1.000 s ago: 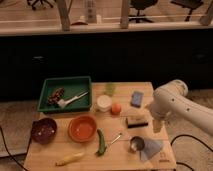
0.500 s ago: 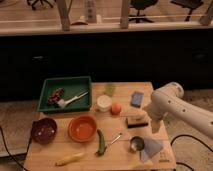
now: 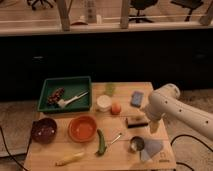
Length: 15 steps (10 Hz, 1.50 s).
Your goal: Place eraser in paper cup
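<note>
The eraser (image 3: pixel 136 122) lies on the counter (image 3: pixel 122 159), at 4 o'clock from the cup (image 3: pixel 103 102). The pincer (image 3: pixel 150 127) hangs at the eraser's 3 o'clock, likely lining up a grasp; its state I cannot tell.

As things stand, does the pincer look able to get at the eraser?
Probably yes: the pincer hangs just right of the eraser, with nothing between them; the orange ball lies apart on the eraser's far side.

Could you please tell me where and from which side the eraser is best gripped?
Probably across its two long sides, near the middle, coming straight down from above. The eraser lies flat and low, with its length running left to right. The gripper is just at its right end.
</note>
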Available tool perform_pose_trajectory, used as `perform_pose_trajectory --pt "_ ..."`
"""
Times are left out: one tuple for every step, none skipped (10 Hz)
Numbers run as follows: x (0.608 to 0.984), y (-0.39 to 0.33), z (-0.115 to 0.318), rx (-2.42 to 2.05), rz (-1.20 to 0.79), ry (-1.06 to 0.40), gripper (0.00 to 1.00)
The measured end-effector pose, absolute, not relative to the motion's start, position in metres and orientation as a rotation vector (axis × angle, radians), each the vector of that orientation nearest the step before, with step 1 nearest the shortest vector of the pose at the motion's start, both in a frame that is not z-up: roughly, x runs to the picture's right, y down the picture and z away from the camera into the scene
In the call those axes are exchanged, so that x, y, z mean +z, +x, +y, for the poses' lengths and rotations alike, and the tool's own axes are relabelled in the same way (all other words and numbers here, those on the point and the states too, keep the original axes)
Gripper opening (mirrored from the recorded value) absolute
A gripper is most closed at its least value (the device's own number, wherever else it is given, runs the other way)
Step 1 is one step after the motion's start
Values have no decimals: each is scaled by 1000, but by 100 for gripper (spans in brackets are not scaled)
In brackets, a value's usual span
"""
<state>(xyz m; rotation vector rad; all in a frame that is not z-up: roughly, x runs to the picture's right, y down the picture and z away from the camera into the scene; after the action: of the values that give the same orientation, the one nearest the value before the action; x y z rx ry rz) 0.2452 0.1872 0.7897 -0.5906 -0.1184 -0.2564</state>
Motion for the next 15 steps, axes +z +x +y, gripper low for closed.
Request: perform_pose_trajectory --pt "793 245 190 -263 -124 -595 80" --pt "796 243 191 -271 -129 -596 80" --pt "799 241 191 -281 -137 -597 80" --pt "800 242 191 -284 -140 -598 80" --pt "801 242 192 -285 -143 -600 80" --pt "803 241 194 -287 -150 -602 80" --pt "804 241 194 -292 -152 -603 80" --pt "806 240 194 -305 -156 -604 80" --pt "807 240 195 -311 -159 -605 80" --pt "809 240 196 -315 -163 -606 80" --pt "810 241 197 -318 -166 -608 80" --pt "810 241 198 -322 -167 -612 80" --pt "812 240 199 -331 -175 -612 80" --pt "813 241 200 -346 -181 -613 80" --pt "814 240 199 -350 -183 -612 80"
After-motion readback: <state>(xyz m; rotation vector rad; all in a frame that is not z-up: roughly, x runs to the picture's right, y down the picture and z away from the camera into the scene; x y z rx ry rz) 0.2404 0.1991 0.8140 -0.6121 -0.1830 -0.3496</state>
